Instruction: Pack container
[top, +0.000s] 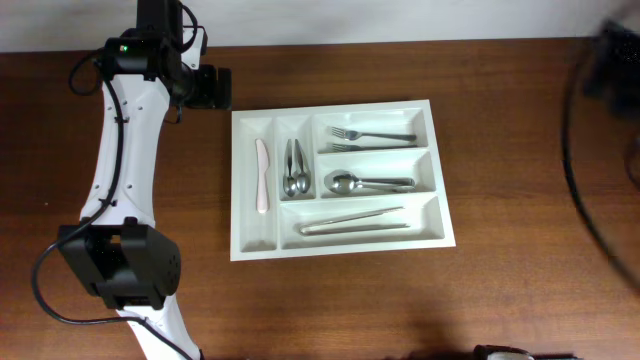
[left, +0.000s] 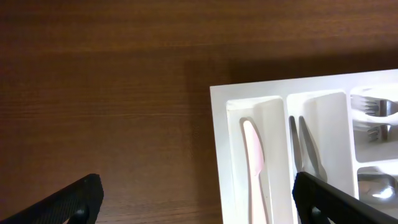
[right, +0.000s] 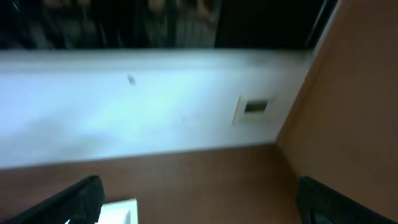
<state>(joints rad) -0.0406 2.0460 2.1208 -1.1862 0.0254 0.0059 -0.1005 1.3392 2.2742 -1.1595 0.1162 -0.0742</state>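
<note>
The white cutlery tray (top: 244, 190) lies at the table's middle. Its left upright slot holds a pale pink knife (top: 262, 174), and the slot beside it holds small spoons (top: 296, 167). The long slots hold forks (top: 370, 135), spoons (top: 365, 182) and long metal pieces (top: 352, 222). My left gripper (top: 214, 88) hovers just beyond the tray's far left corner. In the left wrist view it (left: 196, 186) is open and empty, over the table beside the tray (left: 219, 143) and the pink knife (left: 254, 162). My right gripper (right: 199, 186) is open and empty, raised and blurred.
The right arm (top: 612, 62) is a dark blur at the far right of the table. The left arm's base (top: 120, 262) stands at the front left. The right wrist view shows a white wall (right: 155, 106) and one tray corner (right: 121, 211).
</note>
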